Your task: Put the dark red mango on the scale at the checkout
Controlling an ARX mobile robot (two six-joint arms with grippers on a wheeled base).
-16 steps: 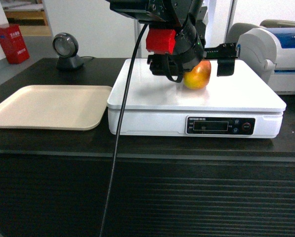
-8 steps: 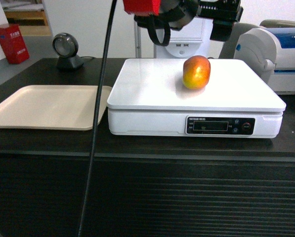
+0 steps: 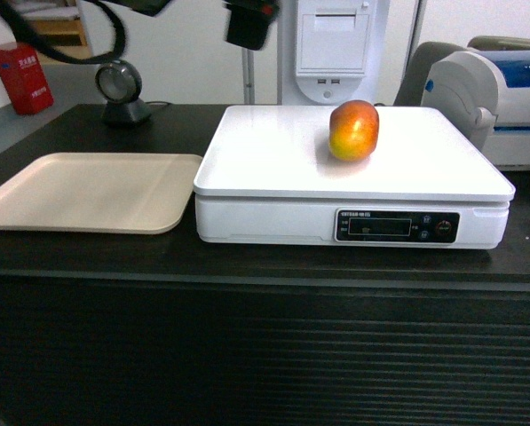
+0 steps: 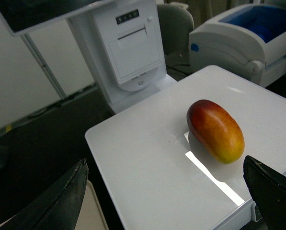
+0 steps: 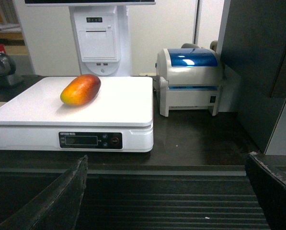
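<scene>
black checkout surface (image 3: 87, 257): the dark red mango (image 3: 353, 130) lies alone on the scale (image 3: 273, 169), seemingly done. both sets of fingers spread wide, holding nothing.

The left arm (image 3: 136, 7) is lifted high, up near the top of the head view. Only a dark bit of it shows there, with a black cable (image 3: 65, 49) looping down from it and one black piece (image 3: 251, 22) hanging at the top. The left pincer (image 4: 171, 201) is wide open. Its two dark fingers (image 4: 61, 201) stand far apart at the bottom corners of its own camera, and nothing sits between them.

The right pincer (image 5: 166, 201) is wide open too. Its two dark fingers (image 5: 47, 201) are spread far apart, low in its own camera, holding nothing. It points level and forward.
</scene>
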